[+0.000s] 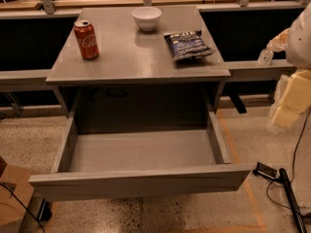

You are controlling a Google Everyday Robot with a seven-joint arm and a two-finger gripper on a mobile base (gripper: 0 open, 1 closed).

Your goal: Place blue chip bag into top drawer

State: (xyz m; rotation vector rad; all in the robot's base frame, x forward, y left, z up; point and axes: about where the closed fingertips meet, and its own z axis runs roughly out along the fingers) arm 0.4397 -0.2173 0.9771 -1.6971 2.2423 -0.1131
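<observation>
The blue chip bag (188, 44) lies flat on the right part of the grey table top (131, 57), dark navy with white lettering. The top drawer (141, 181) below the table top is pulled fully out toward me, and its grey inside holds nothing. My gripper (286, 108) hangs at the right edge of the view, to the right of the table and drawer, well apart from the bag and holding nothing that I can see.
A red soda can (86, 39) stands on the table's left side. A white bowl (146, 18) sits at the back middle. A cardboard box (12, 198) is at the lower left on the floor. Cables and a black device (267, 171) lie on the floor at the lower right.
</observation>
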